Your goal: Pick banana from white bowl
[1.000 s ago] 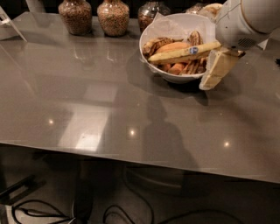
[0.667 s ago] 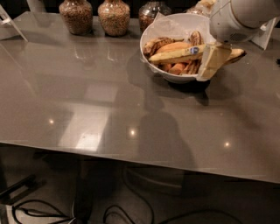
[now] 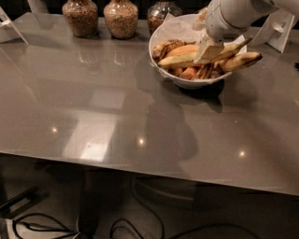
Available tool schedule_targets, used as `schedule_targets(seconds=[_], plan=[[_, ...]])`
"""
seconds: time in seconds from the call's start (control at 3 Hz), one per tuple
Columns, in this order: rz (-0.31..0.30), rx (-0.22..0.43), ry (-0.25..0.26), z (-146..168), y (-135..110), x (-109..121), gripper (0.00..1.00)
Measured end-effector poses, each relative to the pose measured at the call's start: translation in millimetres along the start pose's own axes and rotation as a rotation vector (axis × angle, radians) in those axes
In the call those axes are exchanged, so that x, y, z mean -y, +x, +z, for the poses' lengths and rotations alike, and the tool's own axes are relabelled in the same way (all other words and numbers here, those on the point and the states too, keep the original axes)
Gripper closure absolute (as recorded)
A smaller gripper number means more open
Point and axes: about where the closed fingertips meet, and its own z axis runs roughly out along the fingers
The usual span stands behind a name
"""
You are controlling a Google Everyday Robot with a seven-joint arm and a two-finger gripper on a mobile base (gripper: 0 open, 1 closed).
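The white bowl (image 3: 188,83) stands at the back right of the grey table. In it lies the long, nearly straight yellow banana (image 3: 179,59), running from lower left to upper right across the bowl. My gripper (image 3: 208,49) reaches down from the white arm at the top right. Its cream tip sits right on the banana's middle and hides the sticker. A shorter, browner banana (image 3: 240,59) sticks out over the bowl's right rim. More dark-streaked fruit and orange pieces (image 3: 187,73) lie under the long banana.
Three grain-filled glass jars (image 3: 80,16) (image 3: 121,17) (image 3: 161,10) stand in a row at the back, left of the bowl. A white stand (image 3: 279,29) is behind the bowl at right, another (image 3: 8,24) at far left. The table's front edge (image 3: 140,161) runs across the lower part of the view.
My gripper has moved to the left, from beside the bowl's right rim to over the bowl, onto the long banana's middle.
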Motion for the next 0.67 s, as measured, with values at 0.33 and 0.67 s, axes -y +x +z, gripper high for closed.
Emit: schedule_targets(seconds=[0.33, 0.67], plan=[[-0.001, -0.018, -0.027, 24.0, 4.8, -1.7, 0.56], [0.001, -0.029, -0.04, 28.1, 7.4, -1.2, 0.52]])
